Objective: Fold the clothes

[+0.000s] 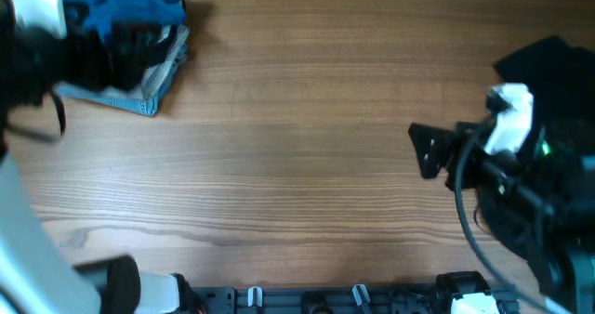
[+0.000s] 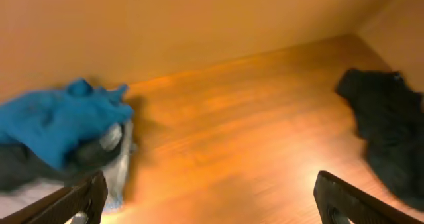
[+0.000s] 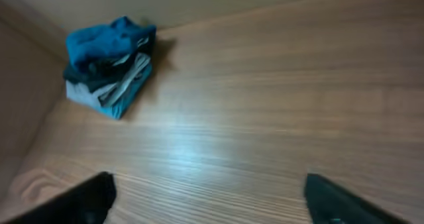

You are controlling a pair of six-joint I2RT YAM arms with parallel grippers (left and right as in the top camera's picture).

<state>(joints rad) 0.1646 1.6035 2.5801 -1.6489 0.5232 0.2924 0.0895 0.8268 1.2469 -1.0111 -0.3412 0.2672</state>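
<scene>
The deep-blue shirt lies crumpled on top of a folded stack at the table's back left, over a black piece and a pale denim-grey piece. The stack also shows in the left wrist view and the right wrist view. A loose black garment lies at the back right and also shows in the left wrist view. My left gripper is open and empty, high above the stack. My right gripper is open and empty over bare wood, and its own view faces the stack.
The wooden table stretches between the two piles. My right arm and its cables partly cover the black garment. A dark rail with mounts runs along the front edge. My left arm is a dark blur at the far left.
</scene>
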